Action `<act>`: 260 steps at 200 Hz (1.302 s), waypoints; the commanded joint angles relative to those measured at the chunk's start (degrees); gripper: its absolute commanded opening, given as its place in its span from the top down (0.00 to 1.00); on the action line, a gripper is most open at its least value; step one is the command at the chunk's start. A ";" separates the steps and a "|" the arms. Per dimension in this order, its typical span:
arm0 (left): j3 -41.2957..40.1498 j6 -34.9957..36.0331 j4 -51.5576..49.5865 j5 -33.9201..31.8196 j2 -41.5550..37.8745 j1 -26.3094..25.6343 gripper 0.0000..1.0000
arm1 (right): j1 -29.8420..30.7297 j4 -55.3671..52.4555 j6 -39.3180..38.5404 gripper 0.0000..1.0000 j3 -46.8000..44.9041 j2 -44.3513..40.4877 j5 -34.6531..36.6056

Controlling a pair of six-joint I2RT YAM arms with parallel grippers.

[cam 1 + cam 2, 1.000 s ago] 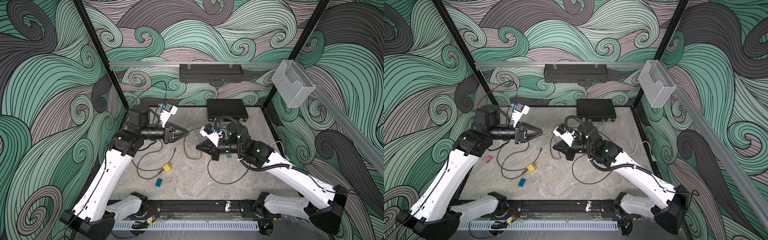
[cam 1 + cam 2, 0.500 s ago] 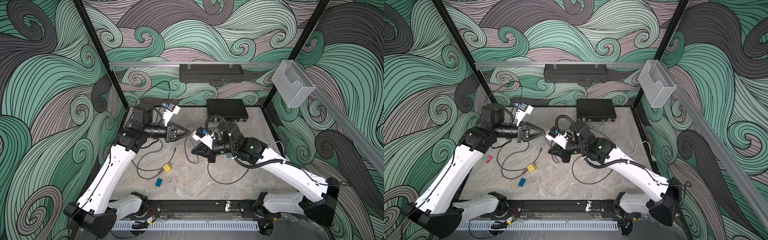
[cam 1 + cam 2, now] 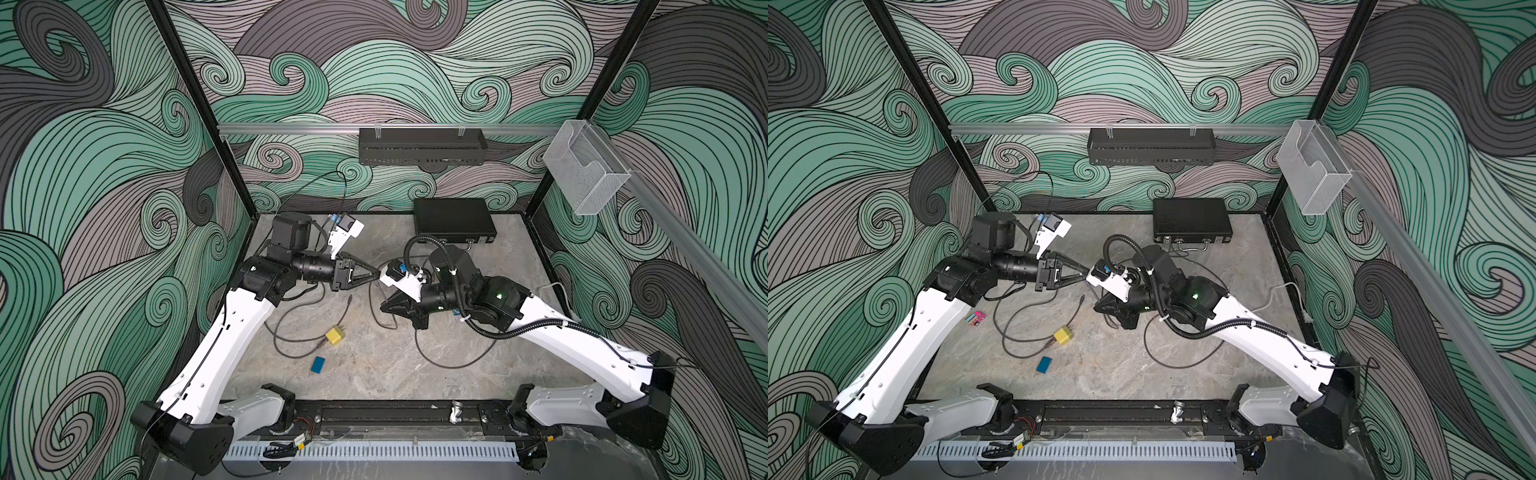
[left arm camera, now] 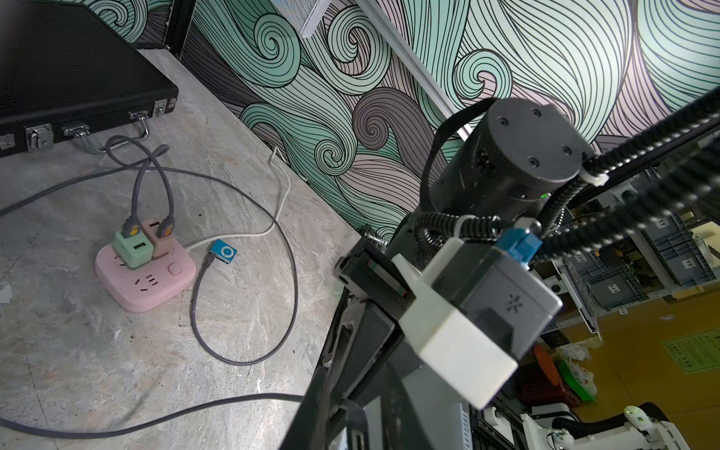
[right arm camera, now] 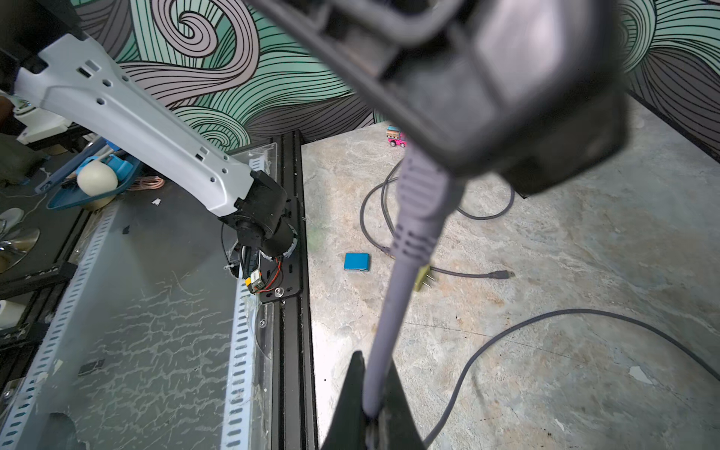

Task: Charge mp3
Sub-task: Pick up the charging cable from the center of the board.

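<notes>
I am pinching the cable [image 5: 391, 311] in my right gripper [image 5: 372, 370], clenched on it a little behind the plug [image 5: 422, 195]. The plug is pointing away from those fingers toward my left gripper [image 3: 374, 275], which is meeting it above mid-table. The left fingers are sitting around the plug head, but blur is hiding whether they are gripping it, so I cannot tell. The cable's long axis is running steeply up and toward the back from my right gripper to my left.

The loose blue mp3 [image 3: 318, 365] is lying flat on the table [image 3: 374, 386], near and left of both grippers, well apart from them and lower. My left arm is the nearer one to it. I am judging that the plug has to travel near-left and down, or the mp3 has to come up to it.

A second mp3 [image 4: 225, 251] is lying just beside the pink strip [image 4: 146, 280] on the right, with a cable end at its edge. I cannot tell which one is meant.
</notes>
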 commanded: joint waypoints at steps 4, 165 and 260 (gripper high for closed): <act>-0.20 2.04 -1.56 1.79 -1.38 0.17 0.79 | 0.31 -0.74 -2.50 1.00 1.56 -0.99 1.47; 0.40 1.96 -1.89 2.68 -1.14 0.17 0.89 | 0.38 -1.11 -3.11 1.00 0.53 -0.84 1.16; 0.53 -2.27 0.46 -12.94 -1.92 0.21 0.99 | -0.02 6.57 12.07 0.37 -0.92 -7.72 22.28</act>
